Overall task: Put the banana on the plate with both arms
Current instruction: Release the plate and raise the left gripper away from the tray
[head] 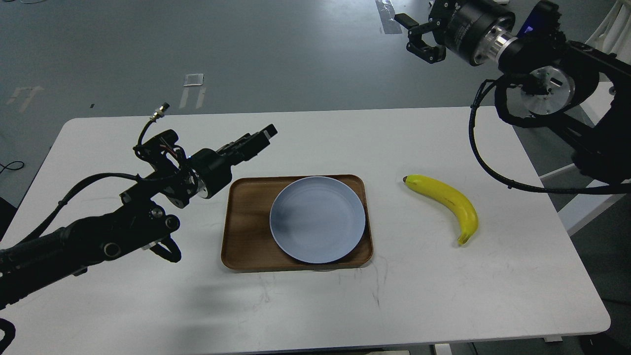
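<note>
Table [305, 305], white, scuffed, fills most of the view. Wooden tray [241, 231] sits near its centre, carrying the pale blue plate [318, 219] toward the tray's right side. Left arm reaches in over the table's left half; left gripper [259, 138] hangs just beyond the tray's far-left corner, seen side-on, fingers indistinguishable, so spread or pressed together: cannot tell. Right gripper [419, 37] raised beyond the table's far edge, claws spread, holding nothing. Banana [451, 202] lies on bare table right of the tray, well apart, dark tip toward the tray.
</note>
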`<state>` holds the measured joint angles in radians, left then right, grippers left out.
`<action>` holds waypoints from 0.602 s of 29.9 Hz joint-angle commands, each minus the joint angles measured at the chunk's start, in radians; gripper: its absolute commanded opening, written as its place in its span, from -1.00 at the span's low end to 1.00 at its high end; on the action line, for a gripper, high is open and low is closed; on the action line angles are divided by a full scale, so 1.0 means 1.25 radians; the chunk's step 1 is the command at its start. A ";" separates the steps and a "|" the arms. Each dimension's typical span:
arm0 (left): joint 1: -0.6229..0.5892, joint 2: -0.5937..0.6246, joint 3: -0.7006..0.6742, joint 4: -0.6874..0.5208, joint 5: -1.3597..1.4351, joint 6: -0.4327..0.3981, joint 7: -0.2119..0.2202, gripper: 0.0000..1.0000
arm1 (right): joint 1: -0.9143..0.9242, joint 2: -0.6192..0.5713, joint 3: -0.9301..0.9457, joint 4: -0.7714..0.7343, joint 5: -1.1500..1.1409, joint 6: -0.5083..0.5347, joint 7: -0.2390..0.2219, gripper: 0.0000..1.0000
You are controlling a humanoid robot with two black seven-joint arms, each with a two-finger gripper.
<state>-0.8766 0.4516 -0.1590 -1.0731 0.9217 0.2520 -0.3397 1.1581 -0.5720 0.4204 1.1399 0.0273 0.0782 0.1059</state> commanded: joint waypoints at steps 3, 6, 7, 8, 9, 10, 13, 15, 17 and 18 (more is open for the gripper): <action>-0.071 0.014 -0.074 -0.004 -0.352 -0.076 0.057 0.95 | -0.016 0.007 -0.001 0.000 -0.002 0.004 0.001 1.00; -0.063 0.013 -0.157 -0.004 -0.493 -0.108 0.151 0.95 | -0.032 0.010 -0.001 0.000 -0.002 0.004 0.001 1.00; -0.056 0.013 -0.201 -0.005 -0.543 -0.117 0.205 0.95 | -0.046 0.010 0.001 0.000 -0.001 0.004 0.001 1.00; -0.049 0.012 -0.222 -0.007 -0.564 -0.122 0.231 0.95 | -0.054 0.011 0.001 -0.001 -0.001 0.004 0.001 1.00; -0.023 0.012 -0.264 -0.008 -0.598 -0.139 0.271 0.95 | -0.072 0.011 0.001 0.000 -0.001 0.004 0.001 1.00; -0.008 0.011 -0.286 -0.009 -0.610 -0.152 0.288 0.95 | -0.082 0.011 0.002 0.000 -0.001 0.005 0.001 1.00; 0.037 0.020 -0.372 -0.026 -0.624 -0.234 0.307 0.95 | -0.119 0.011 0.010 0.005 -0.001 0.009 0.001 1.00; 0.056 0.028 -0.395 -0.029 -0.623 -0.286 0.298 0.95 | -0.126 0.012 0.012 0.006 -0.001 0.009 0.001 1.00; 0.062 0.039 -0.399 -0.028 -0.623 -0.326 0.286 0.95 | -0.128 0.013 0.013 0.006 -0.001 0.010 0.001 1.00; 0.063 0.046 -0.399 -0.028 -0.623 -0.346 0.274 0.95 | -0.128 0.017 0.012 0.006 -0.001 0.010 0.001 1.00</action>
<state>-0.8099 0.4913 -0.6450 -1.1067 0.1430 -0.1148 0.0273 1.0031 -0.5564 0.4353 1.1468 0.0260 0.0894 0.1076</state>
